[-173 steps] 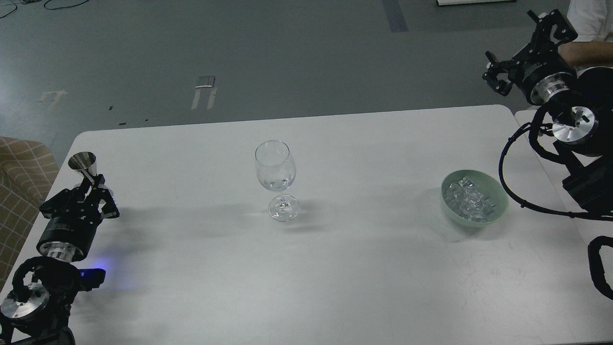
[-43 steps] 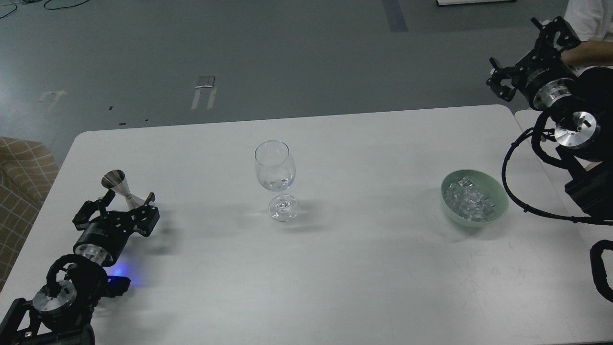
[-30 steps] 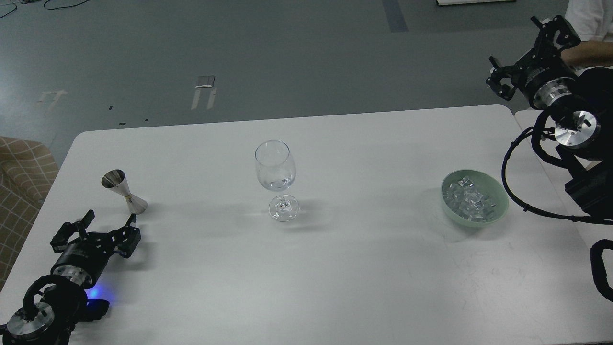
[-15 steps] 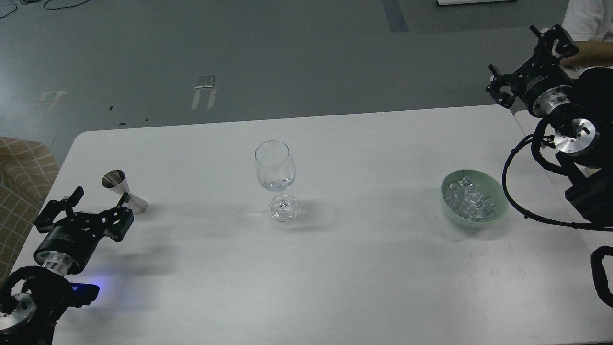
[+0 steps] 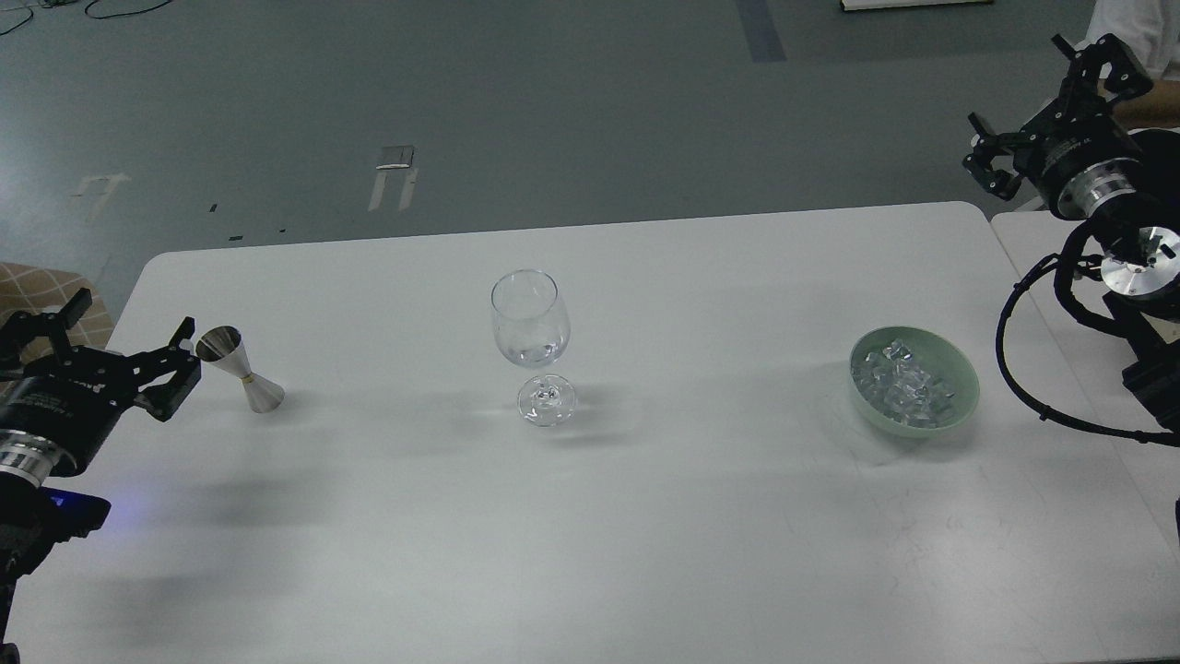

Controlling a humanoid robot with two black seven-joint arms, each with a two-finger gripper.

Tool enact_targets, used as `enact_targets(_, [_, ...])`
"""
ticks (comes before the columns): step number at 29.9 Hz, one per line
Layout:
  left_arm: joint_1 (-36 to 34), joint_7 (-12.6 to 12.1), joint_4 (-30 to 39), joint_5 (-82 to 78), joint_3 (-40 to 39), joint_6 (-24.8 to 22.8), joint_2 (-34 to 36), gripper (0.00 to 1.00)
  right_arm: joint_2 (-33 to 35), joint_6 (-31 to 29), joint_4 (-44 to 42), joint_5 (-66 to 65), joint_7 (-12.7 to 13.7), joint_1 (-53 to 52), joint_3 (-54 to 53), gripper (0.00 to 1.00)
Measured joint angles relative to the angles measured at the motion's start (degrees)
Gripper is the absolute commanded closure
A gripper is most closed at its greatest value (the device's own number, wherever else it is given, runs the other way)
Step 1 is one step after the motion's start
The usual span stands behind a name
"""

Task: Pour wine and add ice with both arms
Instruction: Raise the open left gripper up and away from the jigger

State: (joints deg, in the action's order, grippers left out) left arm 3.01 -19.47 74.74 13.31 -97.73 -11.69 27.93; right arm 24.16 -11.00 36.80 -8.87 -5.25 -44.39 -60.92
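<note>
A clear wine glass [image 5: 530,341] stands upright mid-table with a little colourless wine [image 5: 535,353] low in its bowl. The ice [image 5: 902,383], several small clear cubes, fills a pale green bowl [image 5: 959,406] at the right. A steel jigger [image 5: 238,367] stands upright at the left. My left gripper [image 5: 124,332] hangs open just left of the jigger, holding nothing. My right gripper [image 5: 1051,115] is open, raised beyond the table's far right corner, well away from the bowl.
The white table [image 5: 645,535] ends close to the jigger on the left. A second white table [image 5: 1023,235] adjoins at the right. A person's arm and white shirt [image 5: 1138,37] show at the top right behind my right arm. A checked seat [image 5: 37,281] is at the left.
My left gripper set the jigger down upright, let go, opened and drew back leftward and up. My right gripper drifted a little right and up, staying open.
</note>
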Motion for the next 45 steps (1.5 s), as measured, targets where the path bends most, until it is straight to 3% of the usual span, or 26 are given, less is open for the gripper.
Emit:
enact_targets(15, [-0.4,-0.5,5.1,-4.7,3.4,-2.5,5.5,0.02,8.1,-1.6,4.8,0.1,0.1,3.0,0.0,0.00])
enact_targets(19, [-4.9,-0.3,5.6,-11.3,4.5,-0.8,6.8,0.02,11.5,-1.9,7.8,-0.2,0.1,3.1,0.6,0.00])
enact_targets(25, [-14.9,-0.5,6.0,-24.6,14.2,4.6,7.7,0.02,16.9,-2.1,11.2,-3.8,0.1,2.0,6.7,0.00])
enact_targets(30, [-19.9,-0.5,6.0,-29.3,17.7,5.4,7.9,0.03,18.8,-2.1,12.4,-12.8,0.1,-0.8,10.6,0.00])
enact_targets(35, [-21.3,0.3,6.0,-29.6,17.5,5.5,5.8,0.19,19.1,-2.1,12.7,-24.6,0.1,-4.6,13.7,0.00])
enact_targets(40, [-22.4,-0.4,5.5,-29.1,15.9,5.1,3.7,0.13,19.1,-2.2,14.3,-35.9,0.0,-7.8,17.1,0.00])
enact_targets(45, [-22.5,1.5,1.9,-28.3,10.7,5.0,2.9,0.05,19.1,-2.2,15.7,-46.6,0.0,-11.4,19.1,0.00])
